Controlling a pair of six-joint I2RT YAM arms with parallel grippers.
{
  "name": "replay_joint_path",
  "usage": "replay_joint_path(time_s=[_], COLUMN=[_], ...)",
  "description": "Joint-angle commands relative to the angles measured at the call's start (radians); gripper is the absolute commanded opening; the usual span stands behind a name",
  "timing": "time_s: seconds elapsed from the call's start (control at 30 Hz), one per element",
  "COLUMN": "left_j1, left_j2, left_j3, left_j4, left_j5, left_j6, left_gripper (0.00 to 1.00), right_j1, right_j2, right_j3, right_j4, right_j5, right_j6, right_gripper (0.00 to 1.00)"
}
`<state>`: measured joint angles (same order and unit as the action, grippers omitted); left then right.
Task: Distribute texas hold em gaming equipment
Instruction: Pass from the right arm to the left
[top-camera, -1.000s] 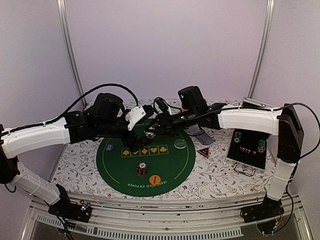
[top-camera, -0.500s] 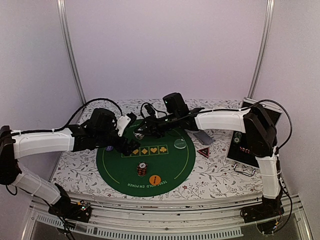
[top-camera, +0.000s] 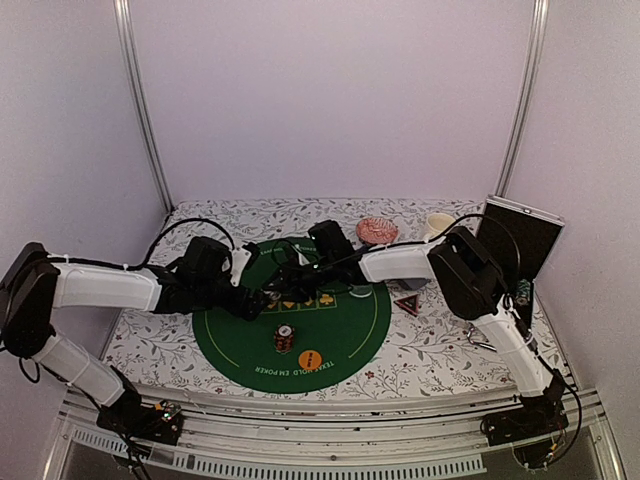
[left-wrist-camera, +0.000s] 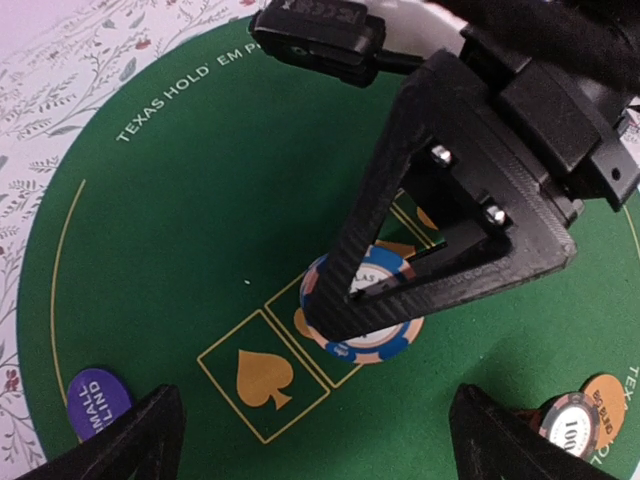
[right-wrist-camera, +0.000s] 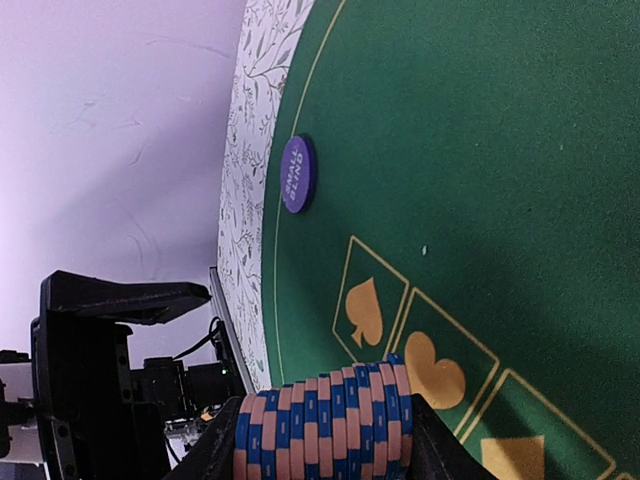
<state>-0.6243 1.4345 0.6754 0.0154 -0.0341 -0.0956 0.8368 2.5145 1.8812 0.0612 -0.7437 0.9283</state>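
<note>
My right gripper (right-wrist-camera: 320, 432) is shut on a stack of blue-and-salmon striped poker chips (right-wrist-camera: 322, 420). It holds the stack (left-wrist-camera: 375, 340) low over the heart box of the green Texas Hold'em mat (left-wrist-camera: 200, 200); I cannot tell whether the stack touches the felt. My left gripper (left-wrist-camera: 312, 400) stands open just in front of it, nothing between its fingers. Seen from above, both grippers meet at the mat's left middle, right gripper (top-camera: 285, 278) beside left gripper (top-camera: 260, 300). A purple small-blind button (right-wrist-camera: 298, 173) lies near the mat's left rim.
A second chip stack (top-camera: 284, 340) and an orange button (top-camera: 311, 358) sit on the mat's near side. A black-and-red triangular marker (top-camera: 406, 303) lies right of the mat. A pink-patterned bowl (top-camera: 377, 230) and cream mug (top-camera: 438, 224) stand behind it. An open black case (top-camera: 515, 245) stands at the right.
Both arms have dropped from above the mat's far edge down to its left middle. The right gripper carried the chip stack leftward and down. The bowl and mug are now uncovered.
</note>
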Motion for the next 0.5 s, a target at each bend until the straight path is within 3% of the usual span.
replay_joint_path(time_s=[0.0, 0.2, 0.37, 0.47], left_j1=[0.011, 0.019, 0.033, 0.036], left_j2=[0.056, 0.134, 0.21, 0.251], left_j3=[-0.006, 0.03, 0.073, 0.104], left_j4=[0.081, 0.113, 0.124, 0.127], left_j5=[0.016, 0.024, 0.08, 0.091], left_j6=[-0.02, 0.011, 0.037, 0.042], left_gripper=[0.95, 0.94, 0.85, 0.85], right_j1=[-0.003, -0.004, -0.013, -0.019], right_j2=[0.042, 0.077, 0.095, 0.101], right_j3=[0.07, 0.081, 0.075, 0.067], right_j4=[0.063, 0.062, 0.06, 0.059], right_j5=[-0.024, -0.014, -0.017, -0.02], right_j6=[0.051, 0.076, 0.092, 0.103], right_gripper=[0.02, 0.02, 0.02, 0.02])
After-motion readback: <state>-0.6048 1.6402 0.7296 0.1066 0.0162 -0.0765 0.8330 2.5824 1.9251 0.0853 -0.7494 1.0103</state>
